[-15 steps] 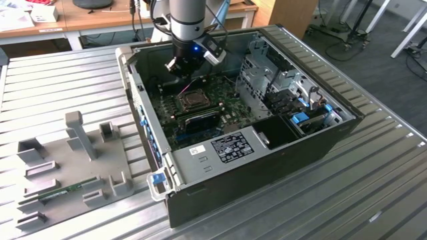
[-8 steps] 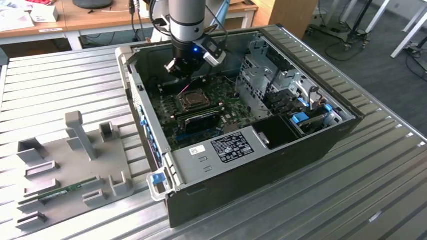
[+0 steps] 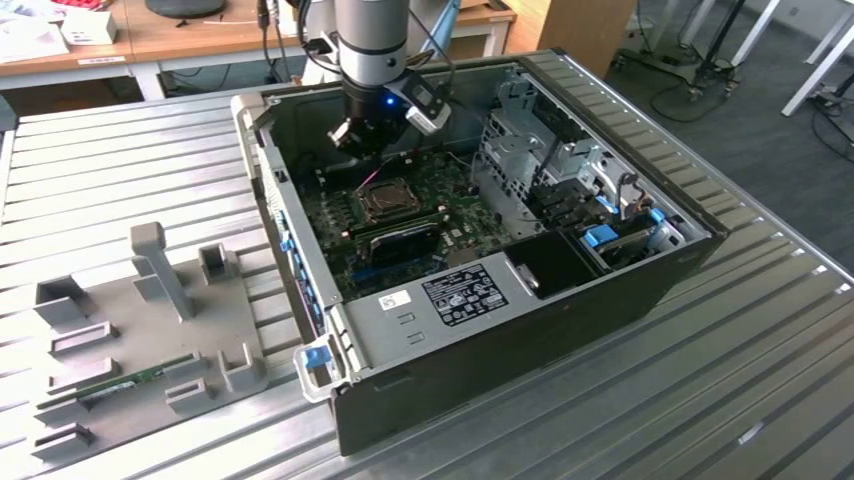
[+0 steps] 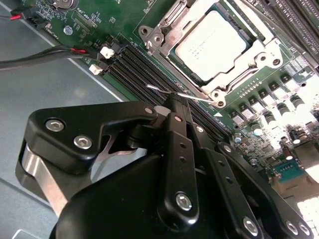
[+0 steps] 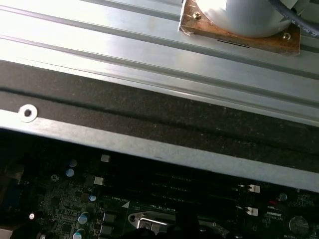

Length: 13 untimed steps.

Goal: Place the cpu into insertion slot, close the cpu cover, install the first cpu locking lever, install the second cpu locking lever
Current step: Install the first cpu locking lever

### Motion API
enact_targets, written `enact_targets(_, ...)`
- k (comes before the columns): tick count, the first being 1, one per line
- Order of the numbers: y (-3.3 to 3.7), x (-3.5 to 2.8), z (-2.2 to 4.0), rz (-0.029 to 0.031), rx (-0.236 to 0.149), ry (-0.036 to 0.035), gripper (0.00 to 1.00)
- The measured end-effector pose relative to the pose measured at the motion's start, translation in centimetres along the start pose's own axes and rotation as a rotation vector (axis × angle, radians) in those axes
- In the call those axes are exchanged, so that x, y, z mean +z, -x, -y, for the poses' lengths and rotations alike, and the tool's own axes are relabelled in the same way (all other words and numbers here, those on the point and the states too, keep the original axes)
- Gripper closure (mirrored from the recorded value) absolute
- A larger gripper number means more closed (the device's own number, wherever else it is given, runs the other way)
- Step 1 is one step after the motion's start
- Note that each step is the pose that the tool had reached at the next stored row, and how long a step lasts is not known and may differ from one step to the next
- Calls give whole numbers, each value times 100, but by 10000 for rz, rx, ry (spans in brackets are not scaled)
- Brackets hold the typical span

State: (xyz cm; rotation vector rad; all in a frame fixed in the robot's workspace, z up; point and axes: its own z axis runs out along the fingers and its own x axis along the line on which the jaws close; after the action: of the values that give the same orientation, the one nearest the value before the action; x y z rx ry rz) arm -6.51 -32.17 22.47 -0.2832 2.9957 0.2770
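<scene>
Hanging from the arm inside the open computer case [image 3: 667,270], the tool [image 3: 363,142] sits low over the green circuit board [image 3: 447,190], close to the case wall farthest from the exterior view. The case rests on a ribbed metal surface [image 3: 120,150]. A grey fixture [image 3: 134,330] lies on the same surface, well apart toward the exterior view's left.

Component status, second wrist view:
- The cpu [image 4: 209,42] is seated flat in the insertion slot [image 3: 380,200], silvery face up.
- The cpu cover [image 4: 160,31] is down, its frame overlapping the chip's edges.
- One thin locking lever [image 4: 199,98] sticks out from the socket's corner across the black memory slots [image 4: 134,64], and its hooked end stands free of the board.

Tool status: the black linkage body fills the foreground and its tip lies at the lever rod, just beside the socket corner. Whether the tip touches the rod cannot be told, but the tool is fully closed and does not grip it.

A red-and-black cable [image 4: 50,52] crosses the board edge, well apart from the socket.
</scene>
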Motion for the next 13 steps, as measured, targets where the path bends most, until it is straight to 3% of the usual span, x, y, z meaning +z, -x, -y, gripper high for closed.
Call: enact_targets(13, -21, 71, 14, 28, -12, -5, 90)
